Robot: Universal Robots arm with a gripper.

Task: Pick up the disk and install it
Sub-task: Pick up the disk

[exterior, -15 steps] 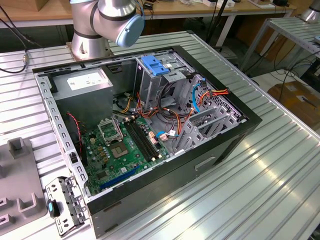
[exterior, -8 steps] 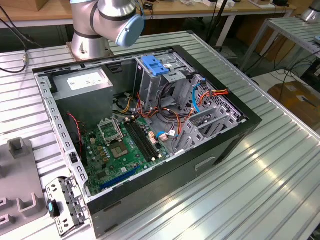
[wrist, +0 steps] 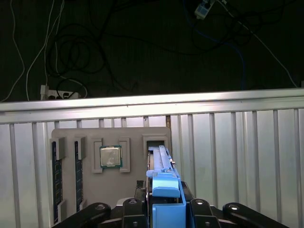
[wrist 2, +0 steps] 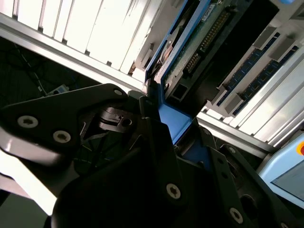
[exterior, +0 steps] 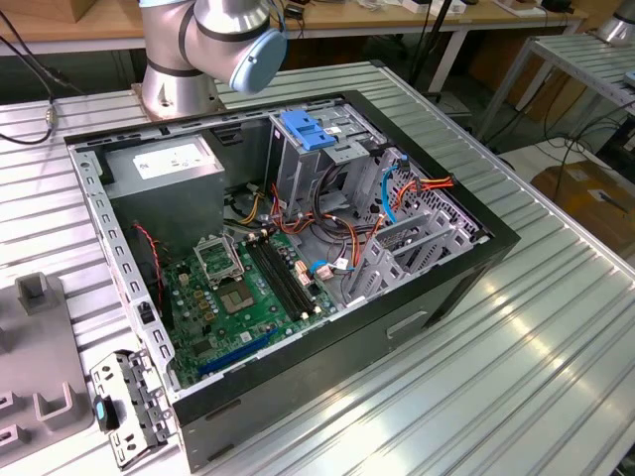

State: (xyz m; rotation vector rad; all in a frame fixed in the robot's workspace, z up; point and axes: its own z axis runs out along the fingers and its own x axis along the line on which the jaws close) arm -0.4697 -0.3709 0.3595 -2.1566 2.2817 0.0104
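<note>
The disk (wrist: pixel 158 159) is a flat dark drive seen edge-on, with a bright blue carrier (wrist: pixel 165 190) at its near end. Its far end sits at a slot in the grey holder plate (wrist: pixel 135 135); I cannot tell whether it is still seated there. My gripper (wrist: pixel 165 205) is shut on the blue carrier, a black finger pressed against each side. In the second wrist view the disk (wrist 2: pixel 190 52) shows its green circuit board and blue rail, running away from my gripper (wrist 2: pixel 164 118).
The holder plate also carries a processor chip (wrist: pixel 110 156) and memory sticks (wrist: pixel 57 187). The exterior view shows the open computer case (exterior: pixel 437 288) on the slatted aluminium table (exterior: pixel 516 367), with its motherboard (exterior: pixel 248 297), a grey drive cage topped by a blue latch (exterior: pixel 308 131), and the arm's base (exterior: pixel 189 59).
</note>
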